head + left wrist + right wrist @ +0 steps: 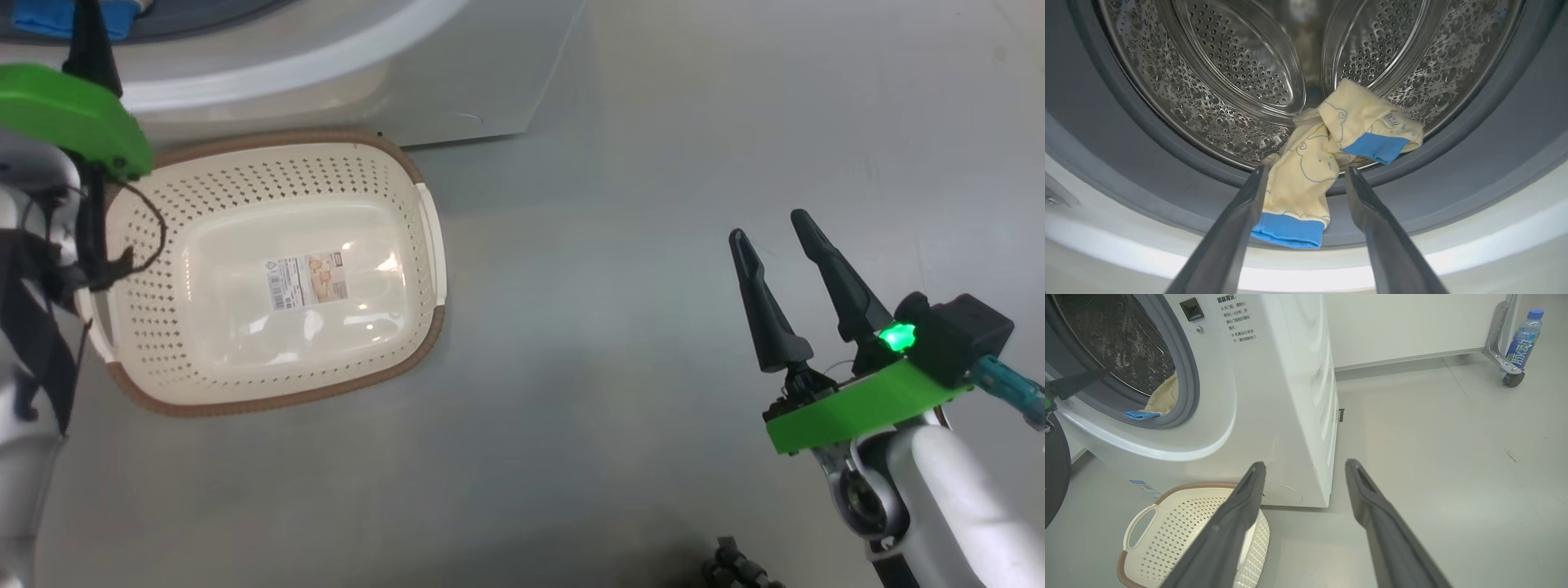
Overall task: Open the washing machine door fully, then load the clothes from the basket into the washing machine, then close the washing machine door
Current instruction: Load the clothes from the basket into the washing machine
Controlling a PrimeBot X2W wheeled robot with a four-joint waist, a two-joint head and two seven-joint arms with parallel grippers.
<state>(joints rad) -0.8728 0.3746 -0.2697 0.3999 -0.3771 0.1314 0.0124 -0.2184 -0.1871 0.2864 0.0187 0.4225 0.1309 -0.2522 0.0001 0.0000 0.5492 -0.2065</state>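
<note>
Clothes (pixel 1314 163) lie half in, half out of the washing machine (pixel 1274 396): the cream-yellow bundle rests on the lower lip of the steel drum (pixel 1229 61), and one blue-trimmed leg droops outward over the grey gasket (pixel 1126 163); the basket (pixel 163 204) sits on the floor just before the machine with nothing in it. Left gripper (pixel 1305 170) hovers at the mouth, fingers spread wide to either side of the drooping leg, gripping nothing; right gripper (pixel 767 224) hangs over bare floor, well apart from the basket, fingers likewise parted and empty. The cloth looks light, limp and thin; it should fold and sag wherever it is pinched rather than slip; the best hold is probably the thick bunched middle at the drum lip, not the blue cuff, so the whole piece can be pulled out; left on the gasket, the cuff could be trapped when the machine is shut.
</note>
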